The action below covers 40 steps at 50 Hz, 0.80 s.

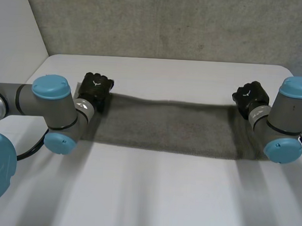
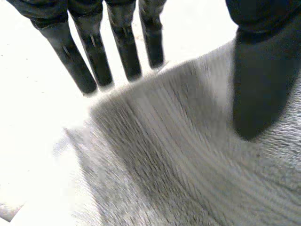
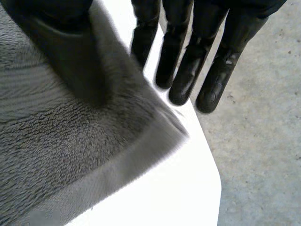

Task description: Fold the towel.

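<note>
The gray towel (image 1: 165, 126) lay stretched on the white surface (image 1: 147, 194). The left hand (image 1: 95, 87) was open over one far corner. The right hand (image 1: 250, 95) was open over the other.

In the head view the towel (image 1: 165, 125) had its far corners hidden under the left hand (image 1: 95, 88) and the right hand (image 1: 250, 96). Its near corners were hidden behind the left arm (image 1: 55, 105) and the right arm (image 1: 285, 120). At each hand the towel lay free below the thumb (image 2: 261, 84), with fingertips in view past its edge. The counter (image 1: 152, 194) beneath the towel was covered.
</note>
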Motion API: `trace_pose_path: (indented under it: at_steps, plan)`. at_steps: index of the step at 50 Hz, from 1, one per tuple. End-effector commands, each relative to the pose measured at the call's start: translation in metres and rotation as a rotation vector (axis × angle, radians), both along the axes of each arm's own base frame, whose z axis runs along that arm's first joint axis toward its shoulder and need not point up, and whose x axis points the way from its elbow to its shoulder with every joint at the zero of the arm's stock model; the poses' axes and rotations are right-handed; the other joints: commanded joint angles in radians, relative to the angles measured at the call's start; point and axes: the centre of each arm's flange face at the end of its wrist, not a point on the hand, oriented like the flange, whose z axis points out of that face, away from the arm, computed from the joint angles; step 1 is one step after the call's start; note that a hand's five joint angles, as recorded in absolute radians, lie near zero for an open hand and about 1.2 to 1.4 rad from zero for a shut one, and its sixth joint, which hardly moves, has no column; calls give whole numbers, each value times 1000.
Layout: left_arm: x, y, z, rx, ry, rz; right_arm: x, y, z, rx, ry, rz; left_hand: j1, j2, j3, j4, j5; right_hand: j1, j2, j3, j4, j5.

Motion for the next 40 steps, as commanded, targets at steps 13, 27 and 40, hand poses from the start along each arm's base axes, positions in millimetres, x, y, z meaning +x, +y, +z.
trace_pose_path:
  at_steps: [13,27,40]
  plan:
    - [13,31,22,18,5,28,-15,30,62,-48,-250,-61,-285,-293,-298,-283,-469,-601,-587,-613,-635,-624]
    - [39,88,31,102,69,35,-46,85,51,201,-275,-69,-279,-287,-292,-277,-463,-526,-513,-538,-560,-549]
    - [45,98,31,176,178,19,-64,84,8,361,-276,-99,-270,-278,-283,-268,-454,-409,-396,-421,-443,-432]
